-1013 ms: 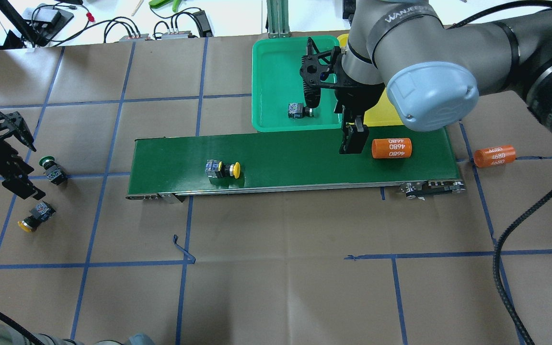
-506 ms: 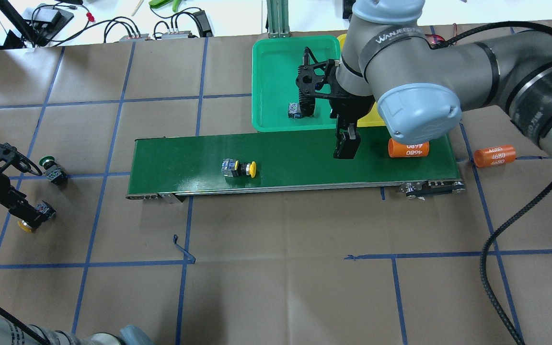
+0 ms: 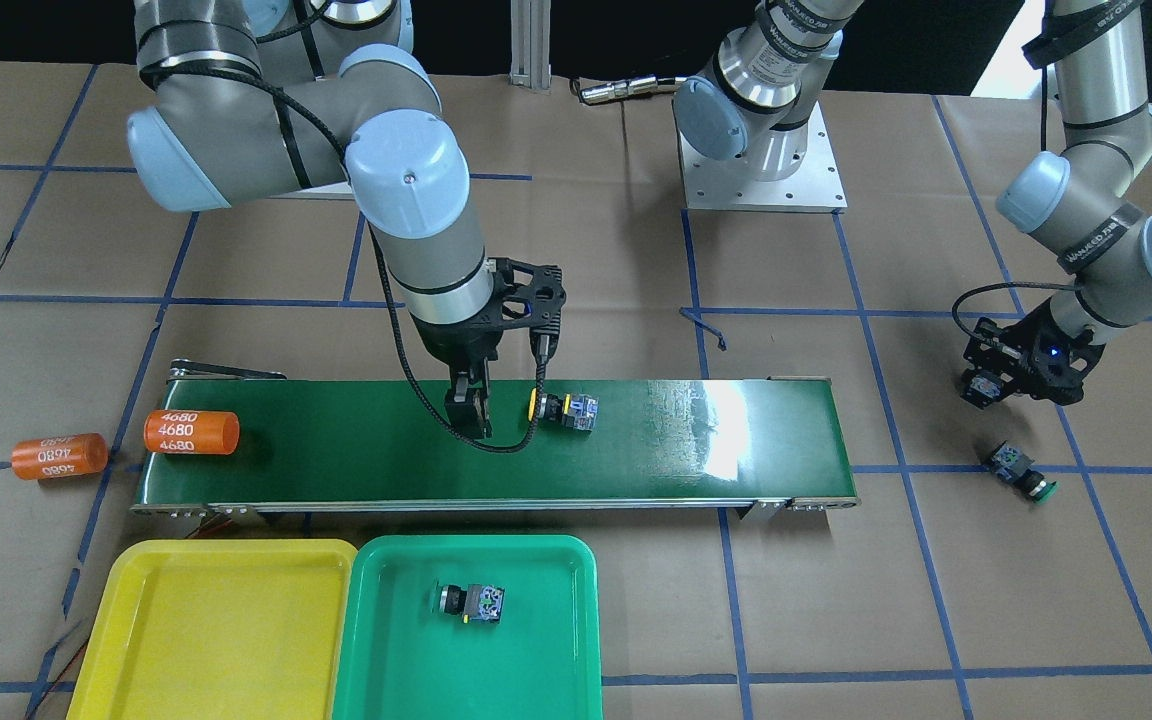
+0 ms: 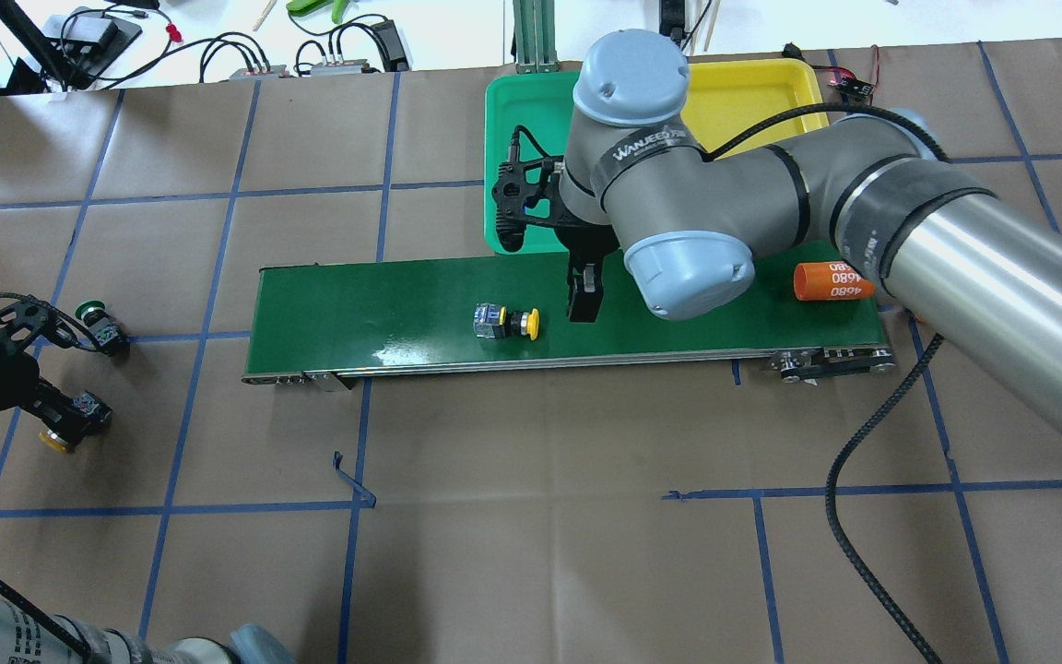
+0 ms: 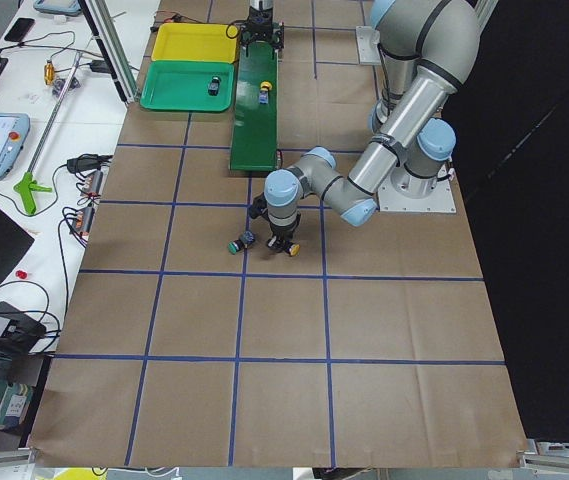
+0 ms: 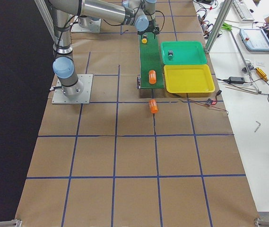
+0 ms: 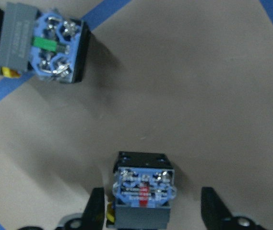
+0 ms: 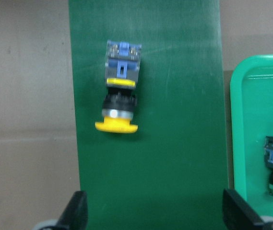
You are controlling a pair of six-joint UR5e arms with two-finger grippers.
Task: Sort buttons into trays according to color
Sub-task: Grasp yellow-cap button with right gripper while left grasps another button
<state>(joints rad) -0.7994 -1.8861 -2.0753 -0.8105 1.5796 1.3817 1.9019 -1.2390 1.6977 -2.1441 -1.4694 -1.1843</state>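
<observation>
On the green conveyor belt [image 4: 383,304] lies a yellow-capped button [image 4: 506,322] on its side, also in the right wrist view [image 8: 119,100]. My right gripper [image 4: 584,300] hangs open over the belt just right of it, nothing between its fingers [image 8: 76,211]. A button [image 3: 473,601] lies in the green tray [image 3: 536,650]; the yellow tray [image 3: 216,620] holds nothing. On the paper at the left, my left gripper [image 7: 153,211] is open and straddles a second yellow button [image 7: 143,191]. A green-capped button [image 4: 100,325] lies beside it.
One orange cylinder marked 4680 [image 3: 191,432] rides at the belt's end near the trays, and another [image 3: 59,455] lies on the paper beyond it. A black cable [image 4: 872,461] trails from the right arm across the table. Cables and tools lie past the table's far edge.
The right arm swung left from the green tray to beside the belt's yellow button, which travelled right, as did the cylinder. The left gripper came down around the yellow button on the paper.
</observation>
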